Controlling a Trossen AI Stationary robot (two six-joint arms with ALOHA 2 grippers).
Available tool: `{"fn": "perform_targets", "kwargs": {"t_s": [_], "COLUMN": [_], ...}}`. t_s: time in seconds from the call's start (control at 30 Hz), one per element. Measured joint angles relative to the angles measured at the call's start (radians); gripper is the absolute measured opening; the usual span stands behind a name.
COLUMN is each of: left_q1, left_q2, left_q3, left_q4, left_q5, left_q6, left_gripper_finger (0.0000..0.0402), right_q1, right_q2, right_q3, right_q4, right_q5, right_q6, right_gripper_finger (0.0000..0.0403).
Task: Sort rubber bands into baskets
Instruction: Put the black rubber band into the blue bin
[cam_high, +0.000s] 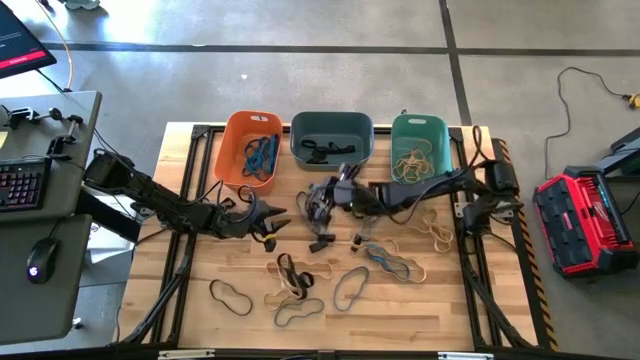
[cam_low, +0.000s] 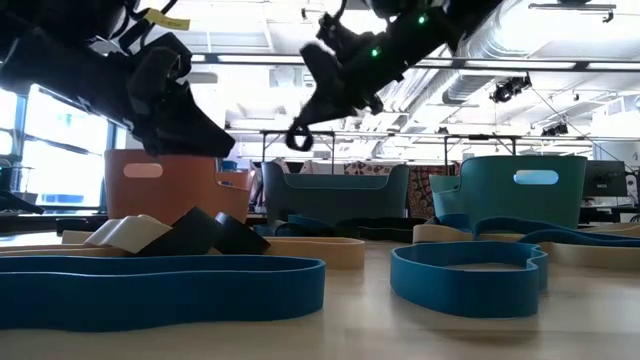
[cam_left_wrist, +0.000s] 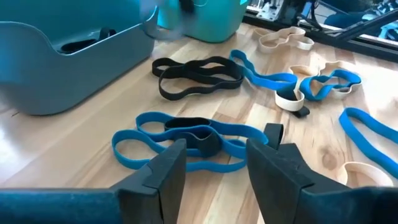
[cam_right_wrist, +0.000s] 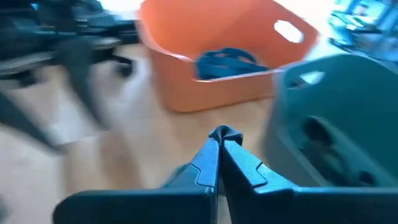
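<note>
Three baskets stand along the far edge: orange (cam_high: 250, 148) with blue bands inside, slate blue-grey (cam_high: 332, 138) with a black band inside, and teal (cam_high: 421, 148) with tan bands. My right gripper (cam_right_wrist: 221, 138) hangs in front of the slate basket, shut on a dark rubber band (cam_low: 298, 138). My left gripper (cam_left_wrist: 214, 158) is open, low over the table in front of the orange basket. Its fingers point towards a blue rubber band (cam_left_wrist: 186, 140) that lies flat with a black one across it. My right gripper pinches a small loop of the dark rubber band (cam_right_wrist: 224, 132) between its two fingertips. The fingers slant down from the table's right side. The loop shows just past the tips, lifted well clear of the table.
Several loose blue, black and tan bands lie on the wooden table, among them a blue one (cam_high: 395, 262), a black one (cam_high: 230, 297) and a tan one (cam_high: 435, 232). A desk with a keyboard (cam_high: 22, 185) stands left of the table, a red case (cam_high: 585, 220) to its right.
</note>
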Motion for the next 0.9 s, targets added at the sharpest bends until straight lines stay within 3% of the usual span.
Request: {"fn": "perform_targets", "kwargs": {"t_s": [0.23,0.53,0.9], "left_q1": [0.0,0.007,0.027], "left_q2": [0.0,0.0,0.0], "left_q3": [0.0,0.0,0.0], "left_q4": [-0.045,-0.049,-0.049], "left_q5": [0.001,-0.005,-0.007], "left_q6": [0.0,0.01,0.017], "left_gripper_finger": [0.0159,0.0159,0.0159], "right_q1": [-0.169,-0.416,-0.507], "right_q2": [-0.002,0.0,0.001], "right_q3": [0.0,0.0,0.0], "right_q4": [-0.038,-0.107,-0.107], "right_q5": [-0.013,-0.173,-0.242], "right_q6": [0.004,0.052,0.098], "right_gripper_finger": [0.0,0.0,0.0]}}
